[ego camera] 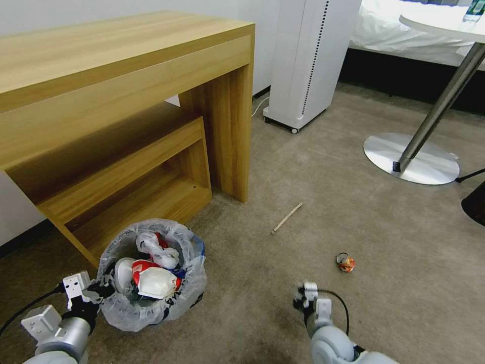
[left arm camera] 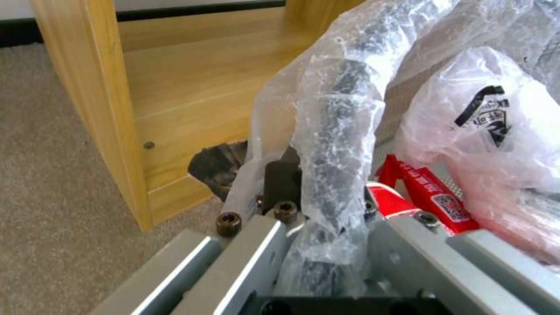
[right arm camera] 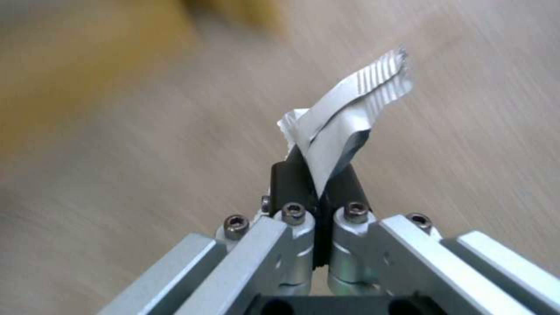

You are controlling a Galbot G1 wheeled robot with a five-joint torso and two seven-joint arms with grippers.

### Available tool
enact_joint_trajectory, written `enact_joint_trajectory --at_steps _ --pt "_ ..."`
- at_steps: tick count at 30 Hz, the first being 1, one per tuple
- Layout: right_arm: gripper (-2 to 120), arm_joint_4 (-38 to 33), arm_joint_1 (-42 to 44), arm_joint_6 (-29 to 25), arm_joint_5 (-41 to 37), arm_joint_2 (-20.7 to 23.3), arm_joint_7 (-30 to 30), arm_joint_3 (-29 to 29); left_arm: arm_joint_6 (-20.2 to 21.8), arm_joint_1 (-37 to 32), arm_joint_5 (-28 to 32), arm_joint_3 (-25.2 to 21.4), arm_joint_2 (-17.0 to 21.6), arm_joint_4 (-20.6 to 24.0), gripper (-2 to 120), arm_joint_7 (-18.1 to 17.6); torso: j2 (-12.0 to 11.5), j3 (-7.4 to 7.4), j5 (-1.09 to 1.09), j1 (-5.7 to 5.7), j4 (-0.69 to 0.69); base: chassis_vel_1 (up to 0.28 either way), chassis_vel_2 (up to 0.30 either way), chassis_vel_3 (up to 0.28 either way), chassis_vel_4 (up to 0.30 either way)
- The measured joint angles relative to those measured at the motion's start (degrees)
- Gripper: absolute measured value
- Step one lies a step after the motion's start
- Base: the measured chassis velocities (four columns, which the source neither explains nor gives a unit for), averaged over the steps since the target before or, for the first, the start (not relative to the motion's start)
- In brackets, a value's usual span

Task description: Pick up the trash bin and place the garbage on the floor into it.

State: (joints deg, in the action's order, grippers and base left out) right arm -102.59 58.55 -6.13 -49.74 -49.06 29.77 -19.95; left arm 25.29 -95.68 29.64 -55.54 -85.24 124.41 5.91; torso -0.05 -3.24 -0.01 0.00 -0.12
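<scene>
Litter-filled trash bin [ego camera: 151,275] sits on the carpet, its bag-wrapped rim clamped by the left gripper [ego camera: 98,290]. Right gripper [right arm camera: 318,183] pinches a silvery wrapper scrap [right arm camera: 350,118], light and limp by its look; a firm grip seems wise.

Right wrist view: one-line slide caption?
Right tool shut on a crinkled silver foil wrapper above blurred beige carpet.

The floor [ego camera: 328,202] is matt short-pile carpet. The trash bin [ego camera: 151,275] is lined with crinkled, glossy see-through plastic. The desk [ego camera: 116,65] is smooth wood. The right hand [right arm camera: 318,183] has brushed metal links and pinches a shiny silver foil wrapper [right arm camera: 350,118].
</scene>
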Motion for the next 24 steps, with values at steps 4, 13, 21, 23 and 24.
enact_joint_trajectory --at_steps 4,13,21,23,24 --pt "0 -7.5 -5.9 -2.2 -0.7 2.4 -3.8 -3.1 0.2 -0.1 -0.1 0.2 -0.1 0.5 1 0.0 0.0 0.0 0.0 0.0 0.0 0.0 0.0 0.0 0.0" --pt "0 -21.8 -34.8 2.8 -15.5 2.2 -7.6 -21.9 1.3 -0.4 -0.2 0.3 -0.2 2.3 1 -0.1 0.0 0.0 0.02 0.0 0.0 0.0 0.0 0.0 0.0" --pt "0 -18.5 -48.6 8.2 -24.8 -7.4 -0.8 -33.0 1.5 -0.6 -0.2 0.3 -0.6 3.1 1 -0.1 0.0 0.0 -0.03 0.0 0.01 0.0 0.0 0.0 0.0" --pt "0 -14.9 -50.2 10.3 -26.7 -13.0 2.4 -35.1 1.5 -0.8 -0.3 0.2 -0.8 3.4 1 -0.1 0.0 0.0 0.0 0.0 0.0 0.0 0.0 0.0 0.0" --pt "0 -13.3 -50.5 10.8 -27.3 -15.7 3.7 -35.9 1.4 -0.9 -0.3 0.2 -0.8 3.5 1 -0.1 0.0 -0.01 -0.01 0.0 0.01 0.0 0.0 0.0 0.0"
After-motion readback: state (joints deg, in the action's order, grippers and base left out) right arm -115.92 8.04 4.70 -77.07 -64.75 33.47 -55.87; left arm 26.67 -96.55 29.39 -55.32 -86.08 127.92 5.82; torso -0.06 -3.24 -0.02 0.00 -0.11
